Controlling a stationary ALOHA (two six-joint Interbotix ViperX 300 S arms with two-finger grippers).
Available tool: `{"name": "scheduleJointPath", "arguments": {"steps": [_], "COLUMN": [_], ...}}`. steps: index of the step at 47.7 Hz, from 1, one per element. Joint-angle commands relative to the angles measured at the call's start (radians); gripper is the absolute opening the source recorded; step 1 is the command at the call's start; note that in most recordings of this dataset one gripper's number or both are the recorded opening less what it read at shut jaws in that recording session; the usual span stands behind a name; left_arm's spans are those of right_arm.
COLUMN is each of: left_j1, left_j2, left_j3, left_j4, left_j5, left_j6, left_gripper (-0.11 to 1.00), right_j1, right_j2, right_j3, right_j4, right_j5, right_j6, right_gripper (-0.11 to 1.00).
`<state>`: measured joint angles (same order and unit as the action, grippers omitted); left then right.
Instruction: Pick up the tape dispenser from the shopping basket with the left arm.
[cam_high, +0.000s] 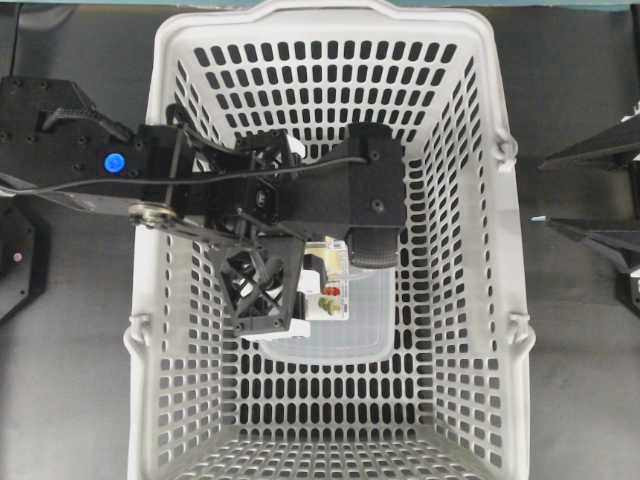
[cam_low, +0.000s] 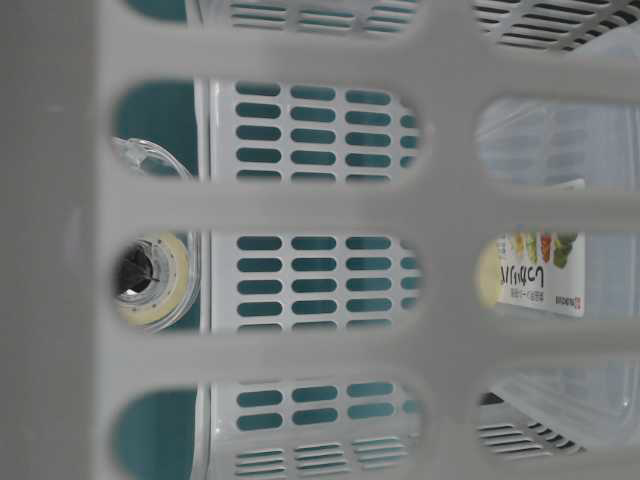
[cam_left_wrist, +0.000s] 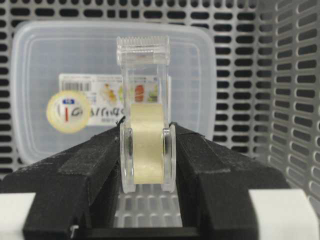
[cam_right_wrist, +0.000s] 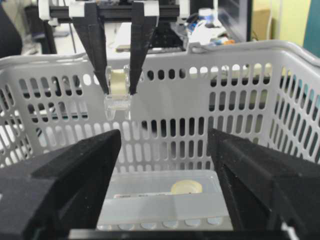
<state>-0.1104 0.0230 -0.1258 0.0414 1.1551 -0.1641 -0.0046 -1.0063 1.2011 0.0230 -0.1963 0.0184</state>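
Note:
The tape dispenser (cam_left_wrist: 145, 135) is a clear plastic holder with a yellowish tape roll, its toothed cutter end pointing away from the wrist camera. My left gripper (cam_left_wrist: 147, 150) is shut on its two flat sides. In the right wrist view, the left gripper (cam_right_wrist: 118, 87) holds the dispenser (cam_right_wrist: 118, 82) well above the floor of the light-grey shopping basket (cam_right_wrist: 225, 100). From overhead, the left gripper (cam_high: 320, 275) reaches down inside the basket (cam_high: 520, 250). The dispenser's roll (cam_low: 150, 280) also shows through a wall slot. My right gripper (cam_right_wrist: 164, 137) is open and empty outside the basket (cam_high: 590, 195).
A translucent lidded box (cam_left_wrist: 50, 65) with a white label and yellow circle lies flat on the basket floor under the dispenser. It also shows in the overhead view (cam_high: 350, 335) and the right wrist view (cam_right_wrist: 165, 200). Slotted basket walls (cam_left_wrist: 290, 100) surround the left gripper.

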Motion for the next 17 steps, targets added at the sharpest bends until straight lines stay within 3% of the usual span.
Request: {"name": "scheduleJointPath", "arguments": {"steps": [1, 17], "left_j1": [-0.003, -0.003], "left_j2": [-0.014, -0.012], "left_j3": [-0.009, -0.009], "left_j4": [0.005, 0.005], "left_j5": [-0.006, -0.012], "left_j6": [0.0, 0.0], "left_gripper": [0.28, 0.28], "right_j1": [0.0, 0.0], "right_j2": [0.006, 0.005], "right_j3": [-0.006, -0.005], "right_j4": [0.003, 0.003], "right_j5": [-0.005, -0.005], "right_j6": [-0.002, -0.002], "right_gripper": [0.68, 0.68]}}
